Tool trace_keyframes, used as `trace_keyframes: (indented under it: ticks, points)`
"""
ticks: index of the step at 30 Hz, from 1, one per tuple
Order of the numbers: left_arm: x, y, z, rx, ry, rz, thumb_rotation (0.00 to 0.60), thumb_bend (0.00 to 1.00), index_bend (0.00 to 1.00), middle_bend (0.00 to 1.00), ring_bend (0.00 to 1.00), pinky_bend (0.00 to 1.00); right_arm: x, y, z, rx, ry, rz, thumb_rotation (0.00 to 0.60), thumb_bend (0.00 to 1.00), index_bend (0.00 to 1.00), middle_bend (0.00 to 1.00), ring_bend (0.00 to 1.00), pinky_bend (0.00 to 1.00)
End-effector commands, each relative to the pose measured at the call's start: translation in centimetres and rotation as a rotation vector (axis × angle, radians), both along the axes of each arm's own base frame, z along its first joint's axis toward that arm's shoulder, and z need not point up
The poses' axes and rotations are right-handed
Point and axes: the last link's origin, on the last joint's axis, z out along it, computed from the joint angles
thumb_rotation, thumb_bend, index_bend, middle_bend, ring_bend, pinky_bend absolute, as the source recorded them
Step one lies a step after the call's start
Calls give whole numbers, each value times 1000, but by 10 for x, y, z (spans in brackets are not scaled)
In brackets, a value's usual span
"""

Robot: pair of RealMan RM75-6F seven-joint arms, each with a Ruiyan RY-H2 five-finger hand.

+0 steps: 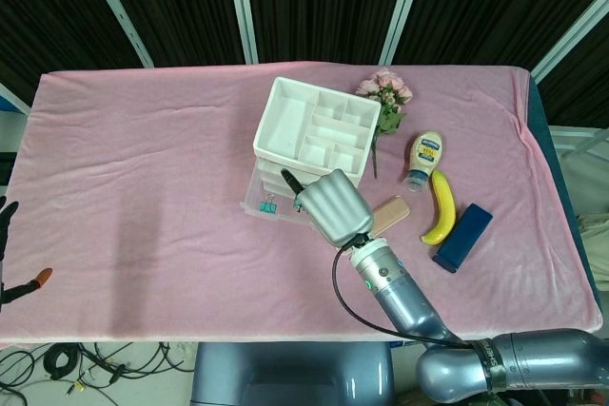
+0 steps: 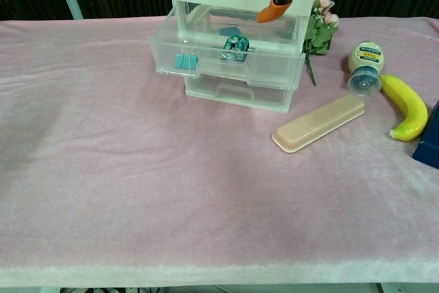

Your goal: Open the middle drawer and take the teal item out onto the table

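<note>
While hovering over the open middle drawer (image 2: 226, 60), right hand (image 1: 332, 205) holds nothing, fingers apart.

Middle drawer (image 2: 226, 66) clear, pulled open; teal item (image 2: 234, 45) inside, near front.

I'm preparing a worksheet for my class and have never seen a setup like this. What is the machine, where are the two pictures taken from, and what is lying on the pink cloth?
This is a two-armed robot with finger-bearing hands, steered by a person. One picture looks down from its head, the other looks forward from its chest. On the pink tablecloth stands a clear drawer unit with a white tray on top; its middle drawer is pulled out, showing a teal item and a teal binder clip. Nearby lie a beige case, banana, mayonnaise bottle, flowers and blue box. The right robot hand hovers over the drawer, holding nothing. The left robot hand is barely visible.
</note>
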Motion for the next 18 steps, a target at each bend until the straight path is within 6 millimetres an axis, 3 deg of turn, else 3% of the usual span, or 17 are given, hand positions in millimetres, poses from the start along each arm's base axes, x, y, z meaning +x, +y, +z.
trace_keyframes:
  ticks: [1,18]
  points:
    - [0,0,0,1,3,1,600,0,0,0,0,0,1,-10,-5,2,90,34,600,59,232,902,922,804]
    - [-1,2,0,7,-4,11,600,0,0,0,0,0,6,-33,-30,14,226,62,600,73,340,903,922,804]
